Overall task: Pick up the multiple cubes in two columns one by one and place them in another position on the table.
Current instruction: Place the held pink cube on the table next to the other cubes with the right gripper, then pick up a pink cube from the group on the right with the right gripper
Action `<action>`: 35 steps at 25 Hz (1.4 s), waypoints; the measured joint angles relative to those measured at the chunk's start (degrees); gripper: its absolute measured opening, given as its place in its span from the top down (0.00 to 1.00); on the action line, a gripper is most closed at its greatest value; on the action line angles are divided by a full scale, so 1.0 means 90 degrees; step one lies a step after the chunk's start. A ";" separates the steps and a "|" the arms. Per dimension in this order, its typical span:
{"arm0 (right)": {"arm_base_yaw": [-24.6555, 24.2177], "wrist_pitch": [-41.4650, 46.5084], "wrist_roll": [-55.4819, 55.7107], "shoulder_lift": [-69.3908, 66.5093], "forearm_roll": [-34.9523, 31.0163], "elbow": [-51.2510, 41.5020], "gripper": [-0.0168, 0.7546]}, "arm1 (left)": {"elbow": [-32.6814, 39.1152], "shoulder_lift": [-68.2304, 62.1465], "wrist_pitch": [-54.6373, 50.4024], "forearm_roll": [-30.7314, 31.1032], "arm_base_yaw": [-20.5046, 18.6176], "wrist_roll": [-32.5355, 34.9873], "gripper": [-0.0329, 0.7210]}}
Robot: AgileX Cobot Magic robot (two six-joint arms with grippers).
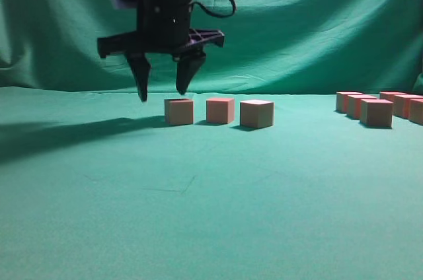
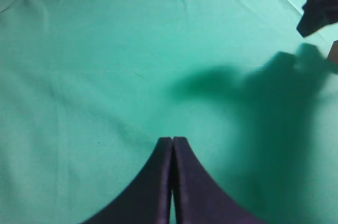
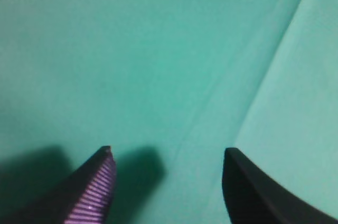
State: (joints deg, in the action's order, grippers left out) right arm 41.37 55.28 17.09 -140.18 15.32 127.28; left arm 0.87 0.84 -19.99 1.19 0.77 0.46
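Note:
Three reddish-pink cubes stand in a row on the green table [image 1: 198, 214]: left [image 1: 179, 111], middle [image 1: 220, 110], right [image 1: 256, 113]. Several more cubes [image 1: 376, 113] sit in two columns at the far right. My right gripper [image 1: 162, 94] is open and empty, hanging just above the table by the left end of the row, close to the left cube. In the right wrist view its jaws [image 3: 168, 150] are wide apart over bare cloth. My left gripper [image 2: 172, 139] is shut and empty over bare cloth and is out of the exterior view.
A draped green backdrop [image 1: 317, 22] hangs behind the table. The right arm's shadow [image 1: 73, 131] falls to the left. In the left wrist view a dark part of the right gripper [image 2: 319, 10] shows at the upper right edge.

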 joint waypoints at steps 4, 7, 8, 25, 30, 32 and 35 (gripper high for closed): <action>0.0000 0.0109 -0.0050 0.0197 0.0000 0.0573 0.46 | 0.0000 0.0000 0.0000 0.0000 0.0000 0.0000 0.96; 0.0000 0.0257 -0.0216 0.0629 -0.0048 0.0919 0.46 | 0.0000 0.0000 0.0000 0.0000 0.0000 0.0000 0.96; 0.0000 0.0338 -0.0269 0.0827 -0.0046 0.0956 0.46 | 0.0000 0.0000 0.0000 0.0000 0.0000 0.0000 0.96; 0.0000 0.1884 -0.1288 0.3454 0.0530 0.0016 0.46 | 0.0000 0.0000 0.0000 0.0000 0.0000 0.0000 0.96; -0.0233 0.1884 -0.1414 0.4699 0.0983 -0.1344 0.46 | 0.0000 0.0000 0.0000 0.0000 0.0000 0.0000 0.96; -0.0527 0.1884 -0.1385 0.5097 0.1138 -0.2064 0.46 | 0.0000 0.0000 0.0000 0.0000 0.0000 0.0000 0.96; -0.1193 0.1873 -0.1001 0.5613 0.1198 -0.3085 0.46 | 0.0000 0.0000 0.0000 0.0000 0.0000 0.0000 0.96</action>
State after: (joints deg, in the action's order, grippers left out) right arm 30.63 72.14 8.08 -89.66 26.10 99.52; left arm 0.87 0.84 -19.99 1.19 0.77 0.46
